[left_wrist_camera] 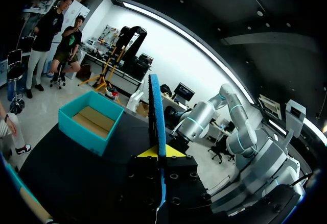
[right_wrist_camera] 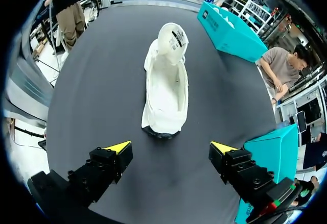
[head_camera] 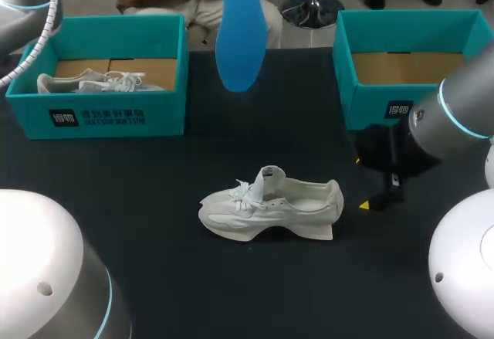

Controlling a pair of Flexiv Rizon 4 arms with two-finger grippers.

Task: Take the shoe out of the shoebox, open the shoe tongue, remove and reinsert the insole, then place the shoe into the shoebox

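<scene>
The left shoebox (head_camera: 100, 115), at the far left of my table (head_camera: 154, 254), holds a second white shoe (head_camera: 93, 83) lying on its cardboard floor. Next over, my left gripper (left_wrist_camera: 159, 155) is clenched on the blue insole (head_camera: 239, 38), held high above the table's far middle. The left wrist view shows it edge-on, pinched between the yellow tips. The shoe (head_camera: 270, 209) stands on its sole in the open at mid-table, toe to the left, tongue lifted. Just right of its heel my right gripper (right_wrist_camera: 169, 147) hovers, fingers spread wide with nothing in them. The right shoebox (head_camera: 370, 100) shows brown cardboard inside. The right wrist view looks into the shoe's mouth, from behind the heel.
</scene>
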